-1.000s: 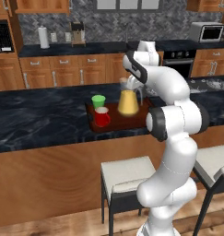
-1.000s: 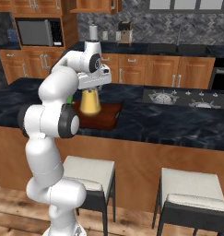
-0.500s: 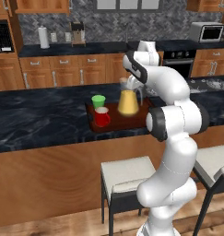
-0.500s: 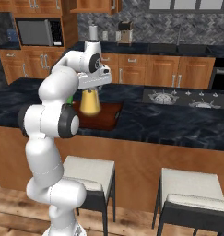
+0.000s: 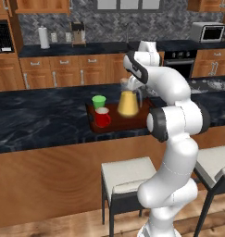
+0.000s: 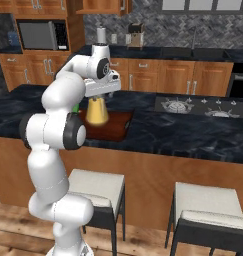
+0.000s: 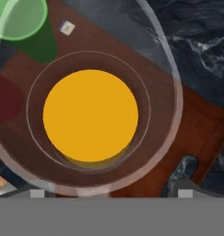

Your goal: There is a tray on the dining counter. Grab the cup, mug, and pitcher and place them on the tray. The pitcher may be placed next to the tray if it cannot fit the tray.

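A white robot arm's fingers (image 5: 132, 86) hover directly over the glass pitcher (image 5: 128, 102) on a dark wooden tray (image 5: 134, 121) atop the black marbled worktop (image 5: 40, 121) of a simulated kitchen's dining counter. The pitcher stands upright on the tray's right half, its yellow-orange lower body bright against the board. In the left base view, the green cup (image 5: 99, 101) sits at about ten o'clock from the pitcher and the red mug (image 5: 103, 116) at about eight o'clock, both upright on the tray's left end and close to each other.

Looking straight down the hand view, the pitcher's round rim and orange contents (image 7: 90, 115) lie centred under the hand, the cup (image 7: 20, 18) at roughly eleven o'clock; the two dark finger tips stand wide apart at the bottom, outside the glass wall and apparently gripping nothing. That spread suggests the pitcher is being left where it stands, resting on its own base.

With all three vessels on the board, the job looks essentially complete; the tall pitcher appears to have been given the roomier right side so it would not crowd the smaller pieces.
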Tool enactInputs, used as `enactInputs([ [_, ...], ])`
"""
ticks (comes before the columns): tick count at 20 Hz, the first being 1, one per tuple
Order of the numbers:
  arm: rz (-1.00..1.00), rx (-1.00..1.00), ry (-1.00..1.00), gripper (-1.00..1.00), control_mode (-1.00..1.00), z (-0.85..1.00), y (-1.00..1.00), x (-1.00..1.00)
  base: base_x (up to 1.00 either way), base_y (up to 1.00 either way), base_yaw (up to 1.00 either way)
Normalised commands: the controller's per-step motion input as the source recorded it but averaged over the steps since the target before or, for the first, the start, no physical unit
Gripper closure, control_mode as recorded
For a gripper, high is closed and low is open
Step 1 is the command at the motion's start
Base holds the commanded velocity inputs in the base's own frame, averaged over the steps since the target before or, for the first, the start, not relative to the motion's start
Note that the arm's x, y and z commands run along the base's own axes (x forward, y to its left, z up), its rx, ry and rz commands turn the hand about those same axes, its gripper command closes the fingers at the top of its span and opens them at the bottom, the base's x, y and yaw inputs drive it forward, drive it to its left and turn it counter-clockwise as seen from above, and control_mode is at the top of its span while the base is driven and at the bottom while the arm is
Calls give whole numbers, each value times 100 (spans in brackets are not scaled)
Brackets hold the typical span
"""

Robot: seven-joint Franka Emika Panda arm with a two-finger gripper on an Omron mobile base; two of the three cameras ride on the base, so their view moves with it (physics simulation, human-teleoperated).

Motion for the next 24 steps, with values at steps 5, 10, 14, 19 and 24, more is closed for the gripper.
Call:
enactInputs([
  [5, 0, 0, 0, -100, -100, 7, 0, 0, 0, 0, 0],
  [10, 0, 0, 1, -100, -100, 44, 0, 3, 0, 0, 0],
  [14, 0, 0, 1, -100, -100, 45, 0, 0, 0, 0, 0],
  [19, 0, 0, 3, -100, -100, 63, 0, 0, 0, 0, 0],
  [24, -4, 0, 1, -100, -100, 67, -9, -47, 0, 0, 0],
])
